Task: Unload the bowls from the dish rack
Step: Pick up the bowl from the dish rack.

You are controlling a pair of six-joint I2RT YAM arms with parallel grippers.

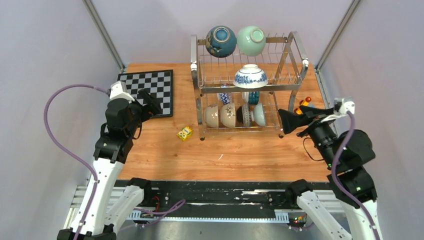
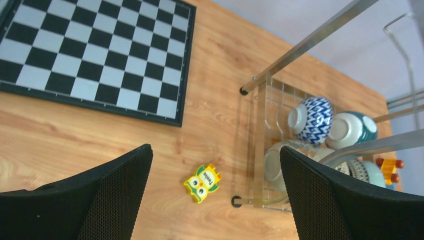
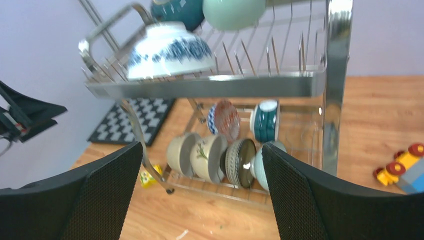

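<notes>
The white-and-black jointed left arm point(image 1: 107, 165) rises from its base, folds at the elbow and aims its black two-finger left gripper point(image 1: 153, 104) forward and inward. Its mesh-textured fingers point(image 2: 115, 195) are spread wide, holding nothing. The right arm point(image 1: 350, 155) mirrors it, with the black right gripper point(image 1: 289, 121) pointing inward and its fingers point(image 3: 305, 195) likewise wide apart and empty.

Bowls point(image 1: 250, 76) in dish rack point(image 1: 193, 57); chessboard point(image 1: 155, 90) left of it.

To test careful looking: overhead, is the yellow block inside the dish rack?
No, the yellow block lies on the table just outside the dish rack.
</notes>
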